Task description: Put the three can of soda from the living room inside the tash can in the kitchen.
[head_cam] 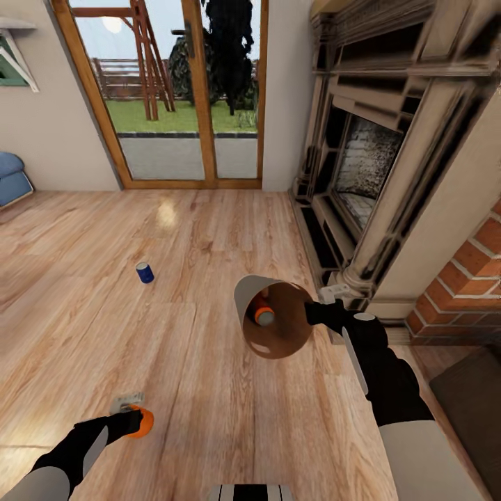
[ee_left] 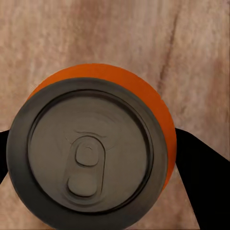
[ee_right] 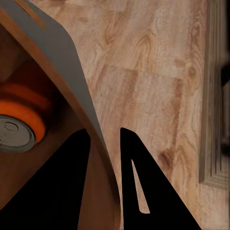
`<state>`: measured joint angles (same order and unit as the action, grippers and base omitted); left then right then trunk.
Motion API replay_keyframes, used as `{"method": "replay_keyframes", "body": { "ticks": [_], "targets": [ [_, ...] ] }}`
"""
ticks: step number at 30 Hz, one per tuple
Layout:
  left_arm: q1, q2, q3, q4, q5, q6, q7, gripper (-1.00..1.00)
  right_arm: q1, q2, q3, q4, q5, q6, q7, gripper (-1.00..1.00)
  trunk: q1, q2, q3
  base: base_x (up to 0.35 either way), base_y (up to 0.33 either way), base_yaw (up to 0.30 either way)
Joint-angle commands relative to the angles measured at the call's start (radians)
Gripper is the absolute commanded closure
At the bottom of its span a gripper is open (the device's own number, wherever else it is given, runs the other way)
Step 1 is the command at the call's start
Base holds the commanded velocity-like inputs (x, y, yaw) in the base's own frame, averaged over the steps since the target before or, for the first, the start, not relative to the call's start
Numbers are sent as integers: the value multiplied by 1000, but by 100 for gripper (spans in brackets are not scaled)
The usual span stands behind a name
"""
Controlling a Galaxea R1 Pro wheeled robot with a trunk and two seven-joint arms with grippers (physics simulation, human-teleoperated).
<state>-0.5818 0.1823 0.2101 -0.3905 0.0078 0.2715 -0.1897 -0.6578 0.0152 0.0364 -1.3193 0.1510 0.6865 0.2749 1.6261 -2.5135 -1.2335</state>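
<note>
- Nearest me, low at my left: my left end effector (head_cam: 132, 416) pinches an orange can (head_cam: 141, 422), one dark finger (ee_left: 203, 177) on each side of it. Left wrist view looks straight down on its grey top and pull tab, plank floor (head_cam: 209, 390) behind. Whether the can rests on the floor or hangs just above it, I cannot tell.
- Ahead and to my right: my right end effector (head_cam: 321, 311) is pressed onto the rim of the trash can (head_cam: 245, 296), one finger inside the brown wall, one outside the grey. The bin is tilted, its mouth turned toward me and off the floor.
- Inside the bin: a second orange can (head_cam: 263, 314) lies against the brown wall; right wrist view shows its grey end (ee_right: 14, 134) low in the bin.
- Farther out, left of centre on the floor: the blue can (head_cam: 145, 272) stands upright, well apart from both arms.
- Beyond: glass doors (head_cam: 184, 90) at the far wall, carved fireplace (head_cam: 362, 160) and brick (head_cam: 466, 278) along the right, a sofa edge (head_cam: 12, 177) far left. Living room, not kitchen.
- Step in hand, as I judge it: loading the second orange can.
- Next move calls for bringing can and bin mouth together, releasing only once the can is past the rim; keep the bin from tipping further or the first can may roll out. Blue can remains, then the trip to the kitchen.
</note>
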Motion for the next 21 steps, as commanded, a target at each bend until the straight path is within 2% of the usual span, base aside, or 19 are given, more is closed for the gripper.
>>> {"method": "replay_keyframes", "body": {
  "ticks": [1, 4, 6, 8, 9, 11, 12, 13, 16, 19, 20, 21],
  "targets": [
    [0, 0, 0, -1, 0, 5, -3, 100, 1, 0, 0, -2, -15, 2, 3, 100, 0, 0, 4, 0, 0, 0],
    [0, 1, -1, -35, 2, 52, -52, 100, 26, 0, 1, -10, -14, 7, 3, 100, -2, 1, 16, 0, 0, 0],
    [0, 2, -1, -91, 5, 112, -101, 100, 47, -2, 14, -13, -14, 38, 3, 100, -3, 1, 23, 0, 0, 0],
    [0, 2, -1, -126, 5, 134, -117, 100, 56, -4, 18, -17, -14, 46, 3, 100, -4, 2, 31, 0, 0, 0],
    [0, 2, -1, -171, 5, 158, -133, 100, 67, -5, 21, -21, -14, 51, 3, 100, -4, 2, 35, 0, 0, 0],
    [3, 7, -1, -314, 6, 228, -195, 100, 99, -6, 24, -33, -14, 58, 3, 100, -5, 3, 43, 0, 0, 0],
    [5, 8, 0, -343, 6, 241, -208, 100, 106, -7, 24, -36, -14, 58, 4, 100, -5, 3, 47, 0, 0, 0],
    [9, 9, 1, -423, 6, 284, -245, 100, 124, -7, 25, -43, -14, 60, 4, 100, -6, 3, 50, 0, 0, 0],
    [19, 10, 1, -532, 6, 338, -270, 100, 138, -7, 25, -47, -14, 62, 4, 100, -7, 4, 62, 0, 0, 0],
    [74, 9, 1, -678, 7, 411, -290, 100, 146, -7, 25, -68, -14, 67, 5, 100, -9, 4, 74, 0, 0, 0],
    [83, 8, 1, -700, 7, 422, -295, 100, 147, -7, 25, -75, -14, 72, 5, 100, -9, 5, 78, 0, 0, 0],
    [96, 6, 2, -740, 7, 444, -308, 100, 151, -7, 25, -100, -14, 103, 5, 100, -9, 5, 81, 0, 0, 0]
  ]
}}
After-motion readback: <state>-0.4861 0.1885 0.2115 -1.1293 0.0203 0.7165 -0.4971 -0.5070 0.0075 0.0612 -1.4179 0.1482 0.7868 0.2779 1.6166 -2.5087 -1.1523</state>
